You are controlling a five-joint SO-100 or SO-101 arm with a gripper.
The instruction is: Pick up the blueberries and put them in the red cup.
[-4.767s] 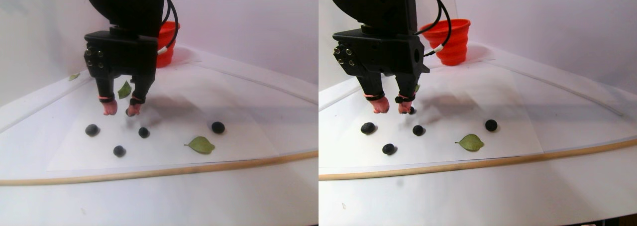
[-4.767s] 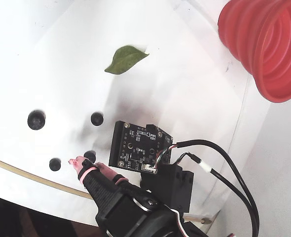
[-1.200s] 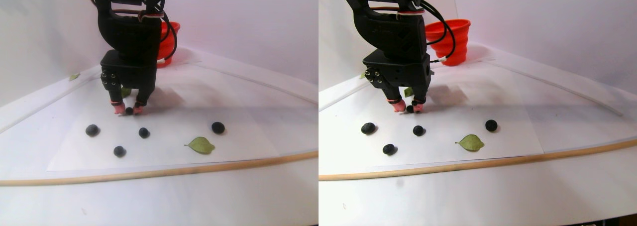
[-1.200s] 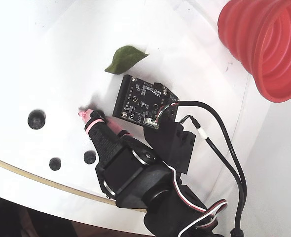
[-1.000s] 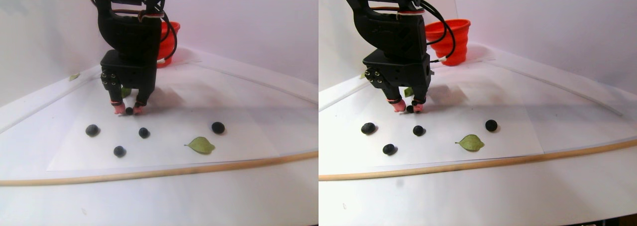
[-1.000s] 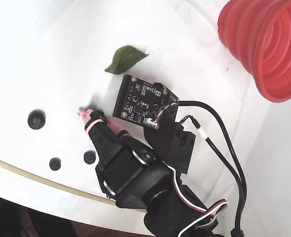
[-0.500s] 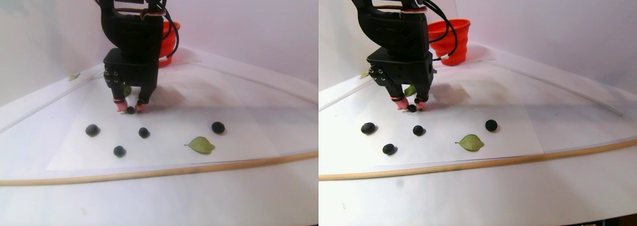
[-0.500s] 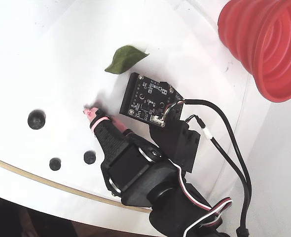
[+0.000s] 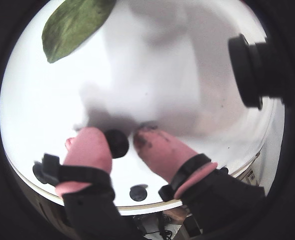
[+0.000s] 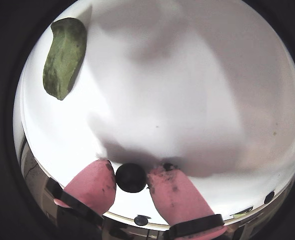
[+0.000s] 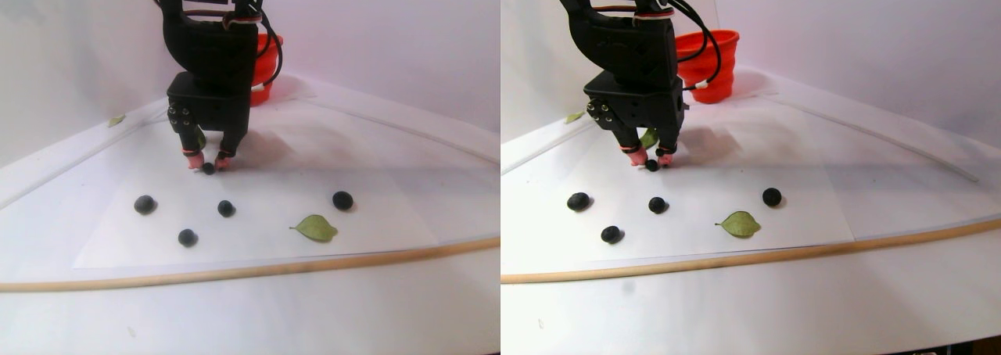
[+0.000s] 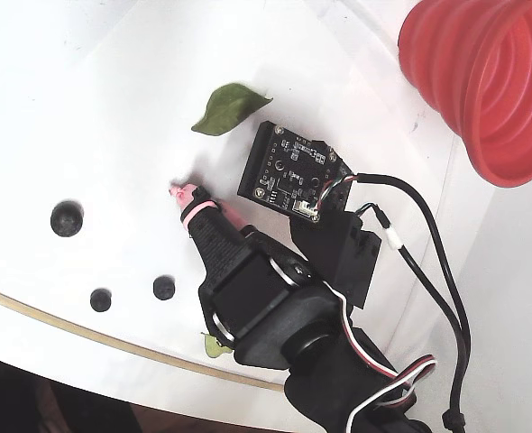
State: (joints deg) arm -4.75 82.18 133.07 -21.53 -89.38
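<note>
Gripper [image 10: 132, 182]: black, 2 fingers with pink-covered fingertips [image 9: 90, 150], pointed down at the white table [image 11: 258, 308]. In both wrist views the tips stand on either side of 1 blueberry [image 10: 131, 177] but are not yet closed onto it. In the stereo pair view the same berry shows as a dark dot between the pink tips, at or just above the sheet; whether it has left the surface cannot be told.

Blueberries, loose: 4 on the white paper sheet [image 11: 375, 214] in the stereo pair view. 1 to the left [image 11: 144, 204], 1 near the middle [image 11: 226, 208], 1 nearer the front edge [image 11: 187, 237], 1 to the right [image 11: 342, 199]. All lie apart from each other and from the gripper. The fixed view shows 3 of them to the left of the arm, the largest farthest left [image 12: 66, 218].

Red cup [image 12: 487, 81]: ribbed walls, wide mouth, upright at the back of the table, well away from the berries. In the stereo pair view it stands behind the arm, partly hidden in the left half. Nothing is visible inside it from here.

Leaves: 1 green leaf [image 11: 315, 227] on the sheet near the right-hand berry; another green leaf [image 12: 228, 107] just beyond the gripper in the fixed view, also seen at the top left of both wrist views.

Wooden strip [image 11: 313, 265]: curved, along the front of the sheet.
</note>
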